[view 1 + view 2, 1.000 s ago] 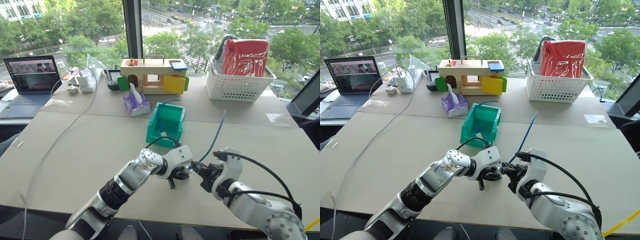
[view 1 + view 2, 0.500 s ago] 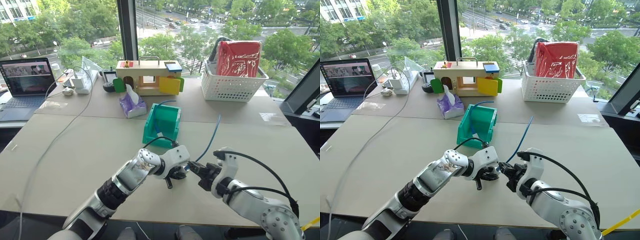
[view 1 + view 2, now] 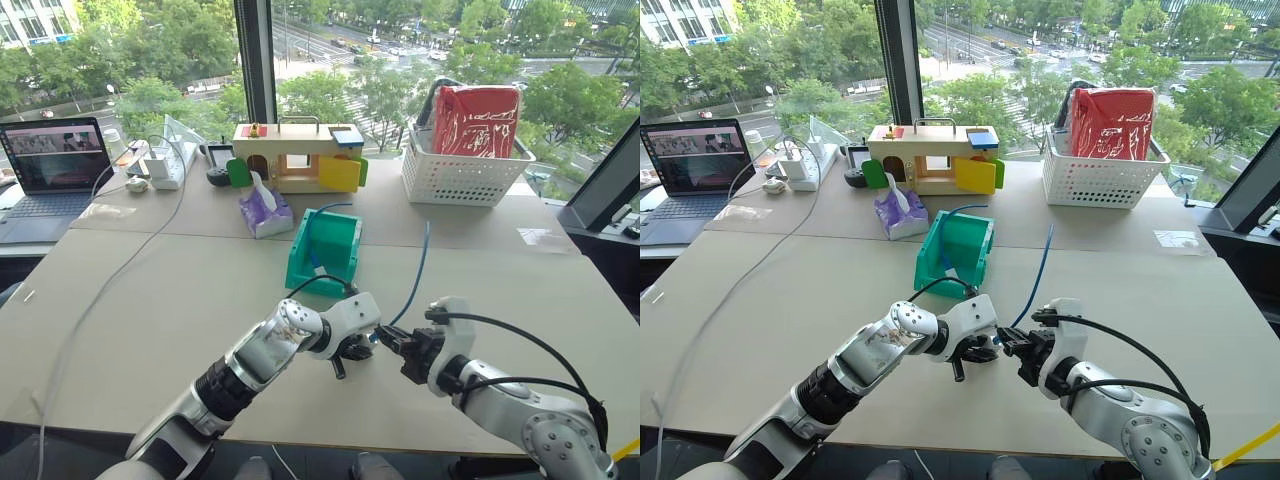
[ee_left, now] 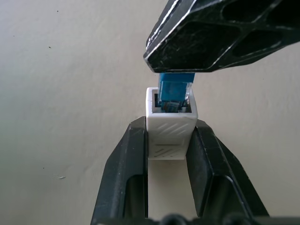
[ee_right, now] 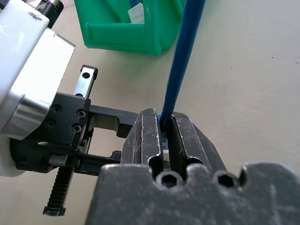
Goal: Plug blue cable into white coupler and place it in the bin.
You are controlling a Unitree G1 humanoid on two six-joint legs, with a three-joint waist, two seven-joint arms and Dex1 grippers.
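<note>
Beige matte table [image 3: 150,290] before tall windows: above it the left claw [image 4: 171,140] clamps the ribbed white coupler [image 4: 171,129], while the right claw [image 5: 161,136] pinches the glossy blue cable [image 5: 180,70], plug in socket; the teal plastic bin [image 3: 325,250] stands beyond.

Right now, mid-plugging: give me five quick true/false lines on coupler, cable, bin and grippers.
1. The left gripper clamps the coupler. True.
2. The plug sits at the coupler's socket mouth. True.
3. The right gripper is open, off the cable. False: it is shut on the cable near the plug.
4. The coupler already lies in the bin. False: it is held above the table, nearer the robot than the bin.
5. The bin is red. False: it is teal-green.
</note>
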